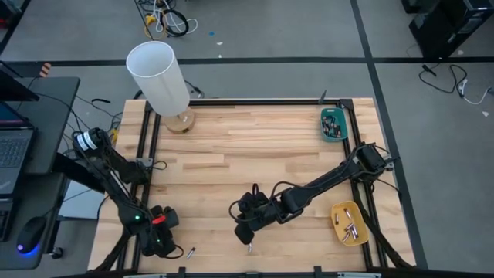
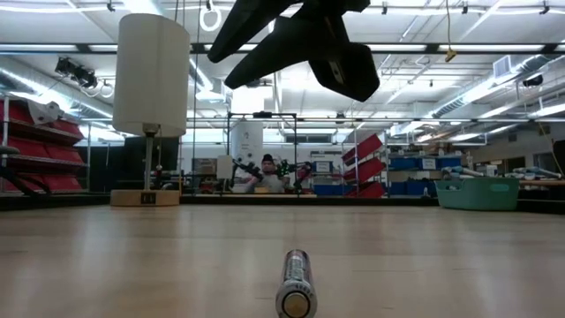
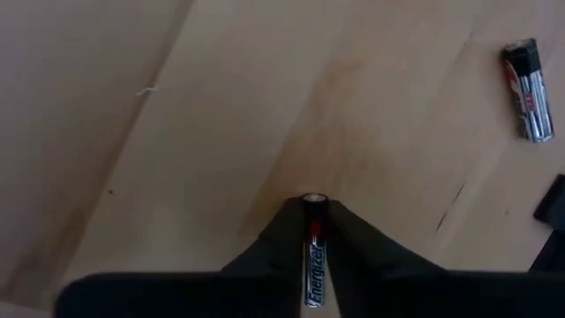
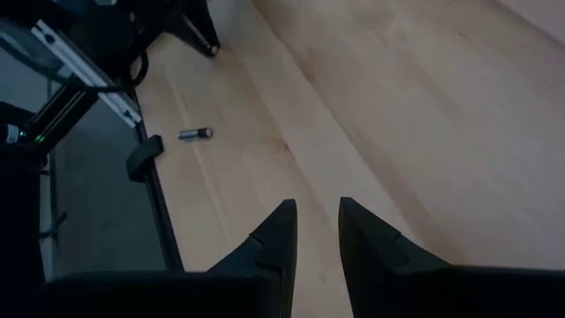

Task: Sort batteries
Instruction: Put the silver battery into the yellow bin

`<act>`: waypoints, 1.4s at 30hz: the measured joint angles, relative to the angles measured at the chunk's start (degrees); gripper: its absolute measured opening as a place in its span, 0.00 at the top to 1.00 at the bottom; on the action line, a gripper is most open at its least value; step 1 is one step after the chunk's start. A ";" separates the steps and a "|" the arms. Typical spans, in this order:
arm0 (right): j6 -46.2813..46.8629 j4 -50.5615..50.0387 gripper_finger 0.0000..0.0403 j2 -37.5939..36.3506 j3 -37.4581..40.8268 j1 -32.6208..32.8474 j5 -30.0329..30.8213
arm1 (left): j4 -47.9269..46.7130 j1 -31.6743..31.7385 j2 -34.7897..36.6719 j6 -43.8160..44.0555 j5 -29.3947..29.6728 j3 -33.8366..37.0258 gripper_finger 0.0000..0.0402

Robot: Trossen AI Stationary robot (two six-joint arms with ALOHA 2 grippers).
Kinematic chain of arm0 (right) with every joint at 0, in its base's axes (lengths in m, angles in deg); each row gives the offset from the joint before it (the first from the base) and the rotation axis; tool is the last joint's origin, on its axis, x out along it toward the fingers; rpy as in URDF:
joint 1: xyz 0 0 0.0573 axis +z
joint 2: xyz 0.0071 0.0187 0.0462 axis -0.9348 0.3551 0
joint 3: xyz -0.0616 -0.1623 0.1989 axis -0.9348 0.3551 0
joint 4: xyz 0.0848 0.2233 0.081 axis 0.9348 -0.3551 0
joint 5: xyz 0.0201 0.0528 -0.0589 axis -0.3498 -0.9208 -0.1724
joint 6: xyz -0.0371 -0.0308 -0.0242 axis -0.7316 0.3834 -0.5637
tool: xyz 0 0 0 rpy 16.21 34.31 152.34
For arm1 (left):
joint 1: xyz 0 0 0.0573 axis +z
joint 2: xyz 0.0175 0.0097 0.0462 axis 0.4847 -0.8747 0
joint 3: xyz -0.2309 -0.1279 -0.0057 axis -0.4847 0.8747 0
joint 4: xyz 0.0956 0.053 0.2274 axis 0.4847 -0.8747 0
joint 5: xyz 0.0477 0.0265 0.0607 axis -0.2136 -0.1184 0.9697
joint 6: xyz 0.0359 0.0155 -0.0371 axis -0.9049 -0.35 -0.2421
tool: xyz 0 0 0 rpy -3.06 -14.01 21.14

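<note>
The left pincer is clamped on a slim cylindrical battery, dark with a red band and printed lettering. Its long axis runs along the gap between the two dark fingers, and its round metal cap pokes out just past the tips. From above, this pincer sits low at the near-left corner of the pale, plank-grained wooden tabletop.

A second battery, silvery with a dark end, lies flat on the wood a little way off, tilted slightly from the held one's line. Overhead it is a tiny sliver just beside the left pincer.

Another battery lies on the tabletop in front of the low camera, its long axis pointing straight at the lens, round end cap facing out.

The right pincer hangs above bare wood near the middle front, its two tapered dark fingers slightly apart with nothing between them.

At the right edge a small yellow tray holds several cells lying at mixed angles, and a teal tray farther back holds dark ones.
</note>
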 joint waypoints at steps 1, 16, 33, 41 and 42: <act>0.00 0.00 0.82 0.00 0.00 0.19 0.00 | -0.08 -0.02 -0.14 -0.88 0.29 -0.02 0.91; -1.46 -2.36 0.82 0.00 0.00 0.97 3.15 | -4.11 4.00 6.80 -4.75 12.01 -2.07 0.91; 4.62 9.29 0.68 -0.09 4.82 1.72 5.45 | 23.23 26.14 24.61 -32.86 30.05 -2.21 0.90; 1.46 15.48 0.68 -4.07 4.90 -0.72 24.42 | 38.23 33.03 23.84 -37.19 29.47 -2.27 0.90; 0.25 15.70 0.68 -5.00 4.90 -1.06 25.07 | 38.92 33.75 23.84 -37.36 28.79 -2.29 0.90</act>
